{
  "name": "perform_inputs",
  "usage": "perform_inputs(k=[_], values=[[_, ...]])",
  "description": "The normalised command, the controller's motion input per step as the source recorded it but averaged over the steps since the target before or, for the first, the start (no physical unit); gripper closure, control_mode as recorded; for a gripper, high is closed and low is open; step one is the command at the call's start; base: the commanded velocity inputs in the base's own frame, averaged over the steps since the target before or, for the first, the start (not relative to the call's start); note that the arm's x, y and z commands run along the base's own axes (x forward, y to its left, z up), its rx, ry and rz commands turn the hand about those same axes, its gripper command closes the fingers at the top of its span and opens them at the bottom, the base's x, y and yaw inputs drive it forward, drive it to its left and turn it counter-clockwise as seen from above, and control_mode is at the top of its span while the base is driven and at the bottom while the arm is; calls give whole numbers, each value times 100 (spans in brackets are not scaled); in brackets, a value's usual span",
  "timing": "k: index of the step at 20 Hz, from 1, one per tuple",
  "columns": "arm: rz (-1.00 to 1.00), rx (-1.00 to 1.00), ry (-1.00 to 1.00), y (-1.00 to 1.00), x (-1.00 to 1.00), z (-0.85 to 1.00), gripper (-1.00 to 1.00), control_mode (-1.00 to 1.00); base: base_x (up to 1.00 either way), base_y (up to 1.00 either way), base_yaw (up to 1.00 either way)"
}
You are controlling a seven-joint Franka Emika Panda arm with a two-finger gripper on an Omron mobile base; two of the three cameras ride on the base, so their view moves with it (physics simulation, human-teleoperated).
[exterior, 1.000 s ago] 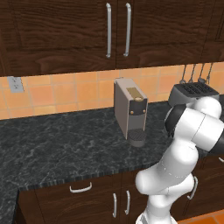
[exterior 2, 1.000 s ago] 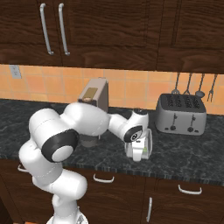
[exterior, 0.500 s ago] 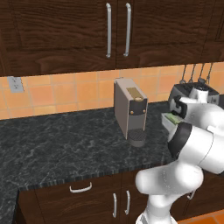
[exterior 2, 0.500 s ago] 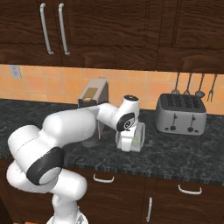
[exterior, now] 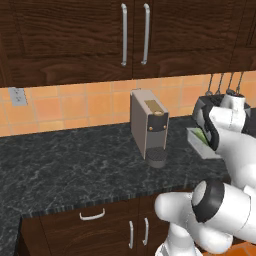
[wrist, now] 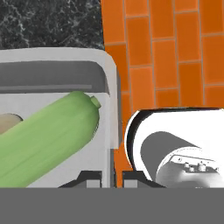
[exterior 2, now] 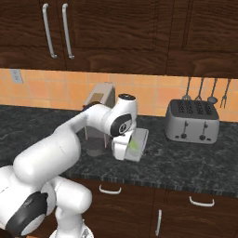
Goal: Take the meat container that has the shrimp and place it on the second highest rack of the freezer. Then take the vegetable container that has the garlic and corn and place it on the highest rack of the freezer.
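Observation:
My gripper (wrist: 111, 177) is shut on the side wall of the white vegetable container (wrist: 111, 109) and holds it tilted above the counter. Inside lie a green-husked corn (wrist: 48, 140) and, at the left edge, a beige bit of garlic (wrist: 8, 123). In the right base view the gripper (exterior 2: 126, 148) carries the container (exterior 2: 138, 144) just right of the coffee machine. From the left, the container (exterior: 200, 142) hangs in front of the toaster beside the gripper (exterior: 212, 140). The freezer, its racks and the meat container are out of view.
A grey coffee machine (exterior 2: 100, 109) stands on the dark stone counter (exterior 2: 186, 162), with a silver toaster (exterior 2: 191, 122) to its right. Utensils (exterior 2: 200, 90) hang on the orange tiled wall. Dark wood cabinets (exterior 2: 116, 32) run overhead, close above the arm.
The hand with the container has drifted left toward the coffee machine and risen a little. The arm's elbow has swung down and leftward. The counter items have stayed put.

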Motion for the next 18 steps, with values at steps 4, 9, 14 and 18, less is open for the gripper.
perform_inputs(k=[4, 9, 14, 18], values=[[0, 0, 0, 59, -40, 54, 100, -100, 0, 0, 0], [0, 0, 0, 63, -44, 54, 100, -100, 0, 0, 0], [0, -3, 0, 91, -37, 41, 100, -100, 0, 0, 0], [0, 0, 0, 80, -27, 52, 100, -100, 0, 0, 0]])
